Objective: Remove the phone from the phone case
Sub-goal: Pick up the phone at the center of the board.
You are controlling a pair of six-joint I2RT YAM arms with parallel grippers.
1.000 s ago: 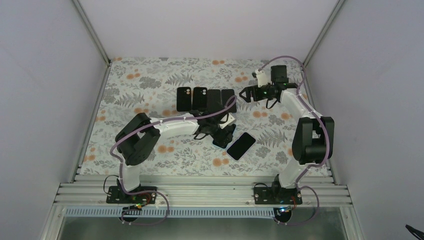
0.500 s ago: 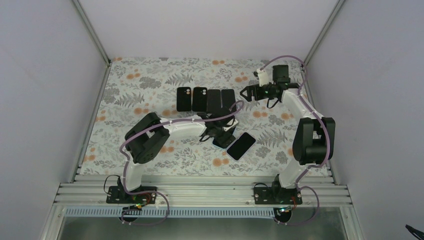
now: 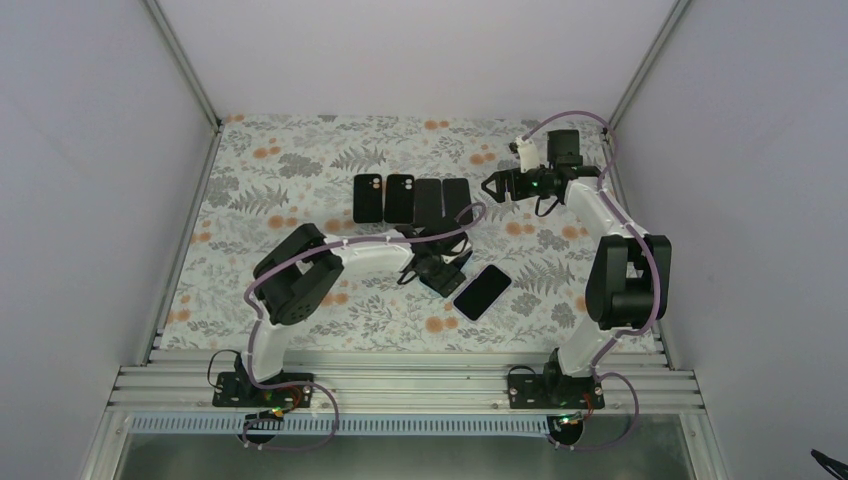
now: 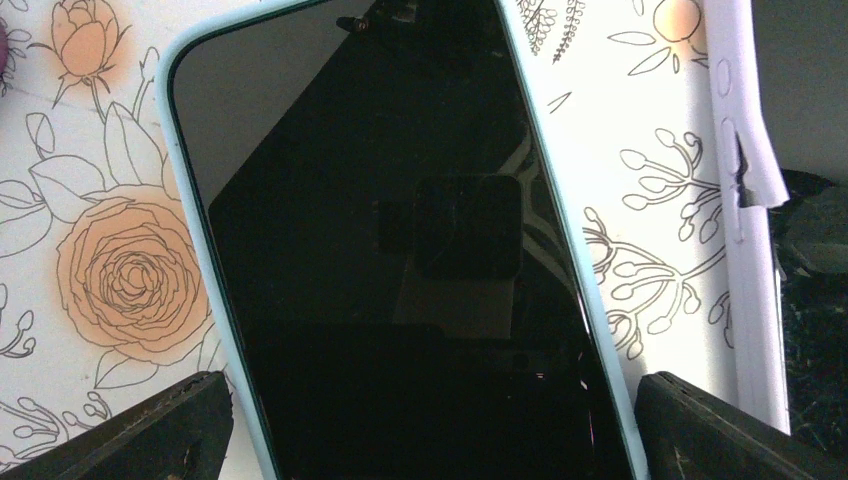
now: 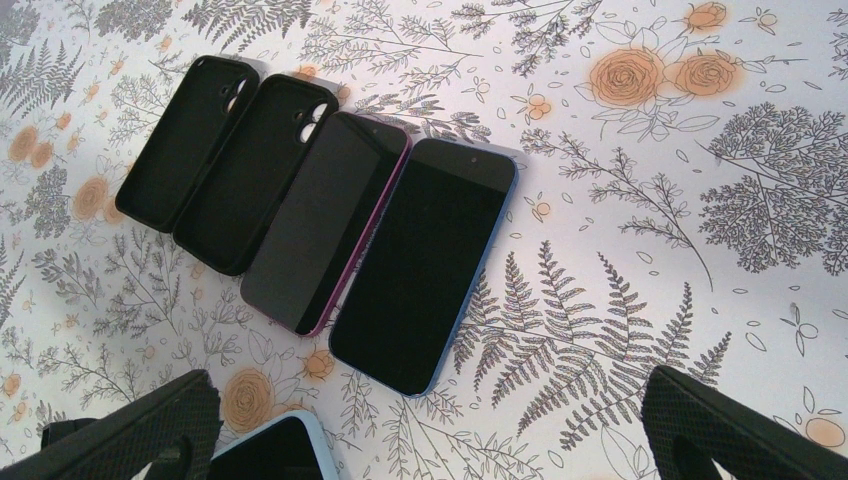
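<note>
One phone (image 4: 400,260): we've got it screen-up, dark glass filling the left wrist view. From the top camera it lies at an angle just right of the frame's centre.
Phone case (image 4: 205,250): pale blue, and it wraps the phone's edge all the way round. The phone is seated inside it.
Left gripper (image 4: 430,440): spread wide. We see one dark finger (image 4: 140,435) in each bottom corner of the left wrist view, with the phone's lower end between them. We cannot tell whether either one touches the case.
Left arm (image 3: 350,255): it reaches from the lower left of the top view across to the centre, ending right over the phone.
Right gripper (image 3: 492,187): also spread, with nothing between its fingers (image 5: 130,430). It sits above and right of centre in the top view, well apart from the cased phone.
Row of four: just above centre in the top view, side by side. We count two empty black cases (image 5: 185,140) on the left, then a purple-edged phone (image 5: 325,225), then a blue-edged phone (image 5: 425,265), both screen-up.
Table cover (image 3: 300,160): white with grey ferns and orange roses, under everything.
</note>
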